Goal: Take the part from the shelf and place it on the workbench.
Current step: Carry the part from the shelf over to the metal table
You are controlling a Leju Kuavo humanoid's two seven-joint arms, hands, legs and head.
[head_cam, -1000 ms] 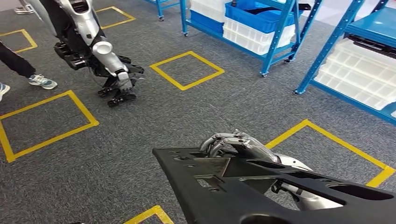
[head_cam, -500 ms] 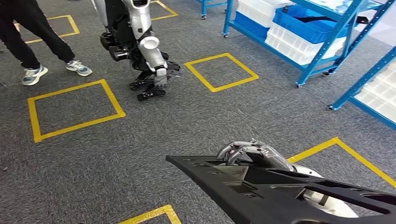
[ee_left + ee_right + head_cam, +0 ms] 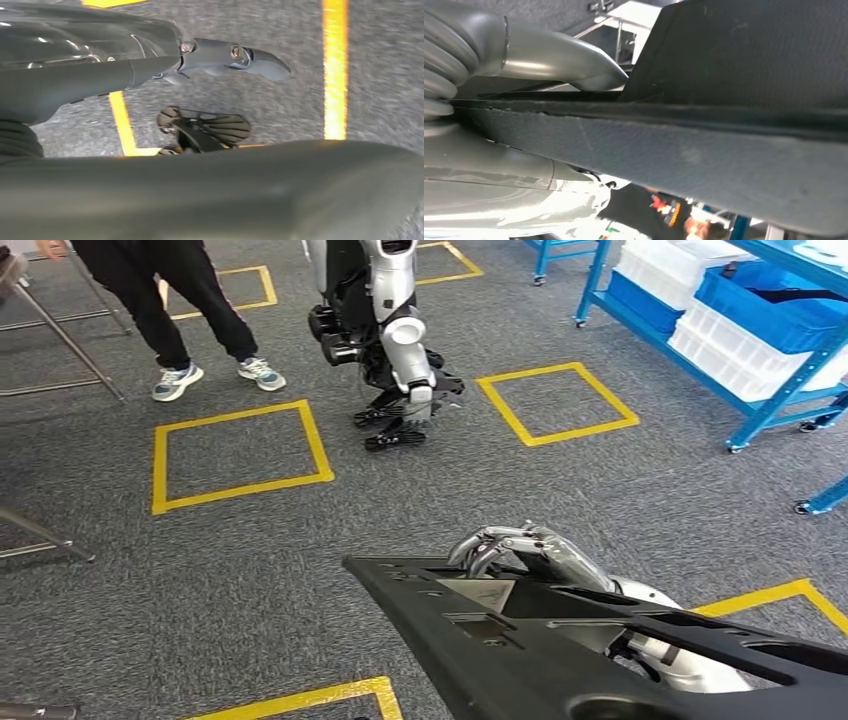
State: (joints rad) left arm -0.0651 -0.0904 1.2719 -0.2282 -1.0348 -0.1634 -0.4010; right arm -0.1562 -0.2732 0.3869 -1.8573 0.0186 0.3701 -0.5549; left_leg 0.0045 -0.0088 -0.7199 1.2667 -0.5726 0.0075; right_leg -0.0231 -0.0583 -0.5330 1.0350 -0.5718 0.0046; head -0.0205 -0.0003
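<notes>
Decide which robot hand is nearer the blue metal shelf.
Right: the right hand grips the black plastic part on the shelf side; the left hand is over yellow-taped carpet.

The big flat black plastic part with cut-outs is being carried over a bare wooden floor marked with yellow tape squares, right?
Not quite. The big flat black plastic part with cut-outs, gripped by the robot's right hand, is over grey carpet, not bare wood. The yellow tape squares are there. The head view shows it.

The right hand (image 3: 524, 95) grips the edge of the black part (image 3: 734, 65), its thumb on top.
</notes>
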